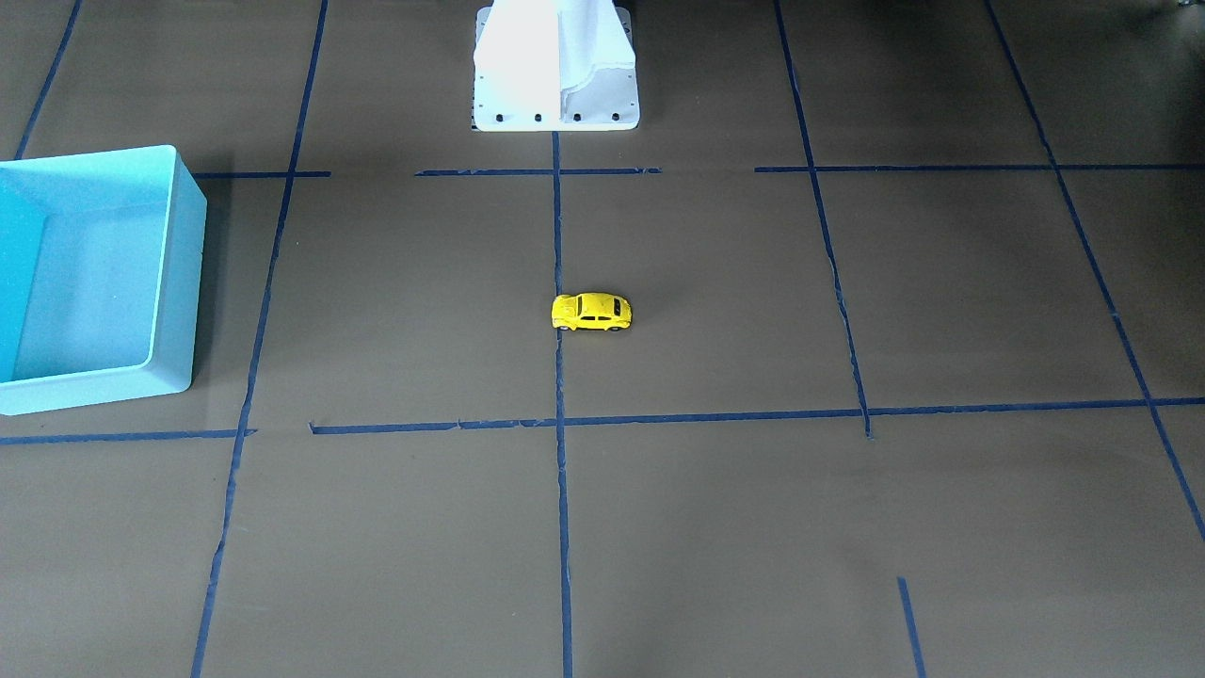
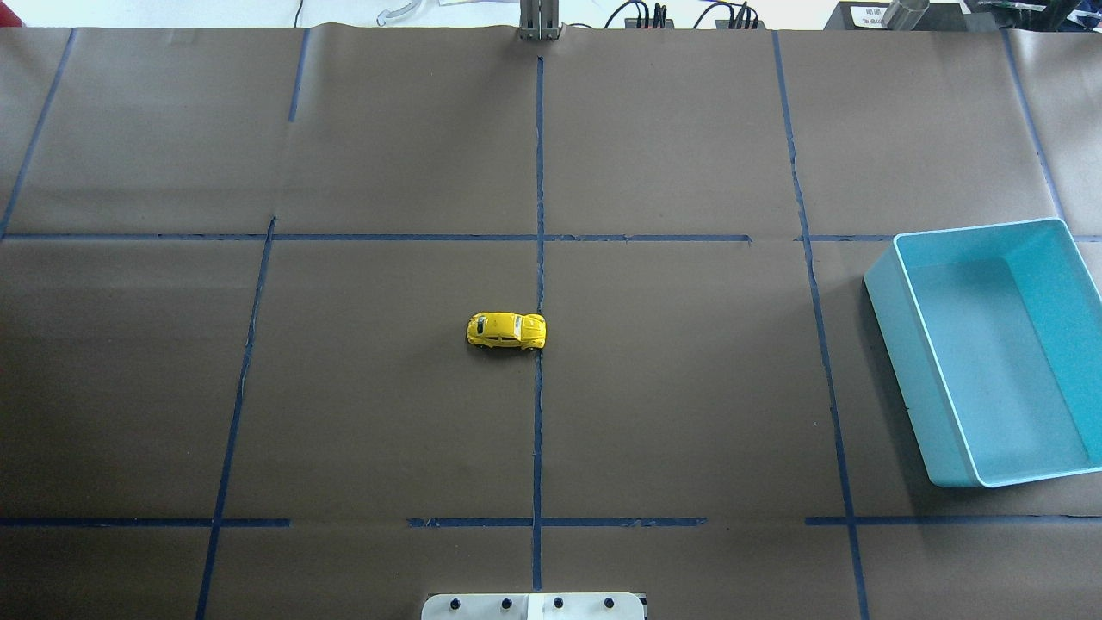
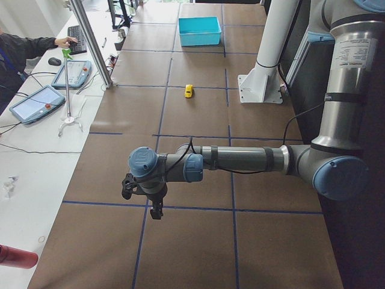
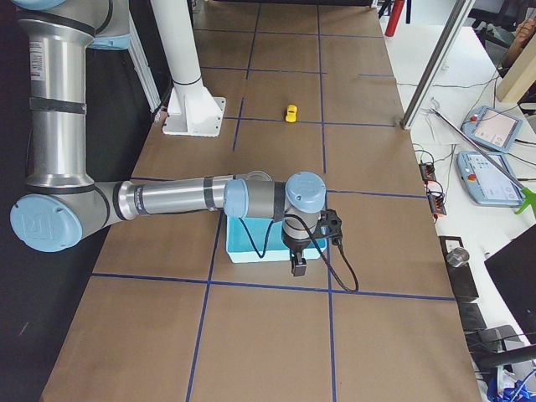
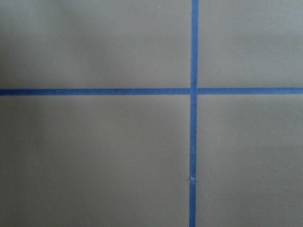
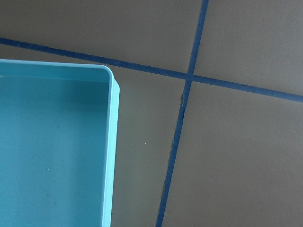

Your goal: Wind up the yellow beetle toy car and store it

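The yellow beetle toy car point(image 2: 506, 331) stands on its wheels in the middle of the table, straight out from my white base point(image 2: 534, 605). It lies crosswise to me, mostly on my left of the centre tape line point(image 2: 539, 172), with its right end over that line. Brown paper point(image 2: 387, 413) marked off by blue tape lies all around it, and nothing touches it.

Far to my right sits the teal bin point(image 2: 900, 344), well apart from the car.

My right gripper point(image 4: 298, 266) hangs above the table at one corner of that bin; its wrist camera sees the bin's rim and a tape crossing beside it. My left gripper point(image 3: 157, 211) hangs over bare paper at the left end, above a tape crossing, well apart from the car. I cannot tell how wide either pair of jaws stands.
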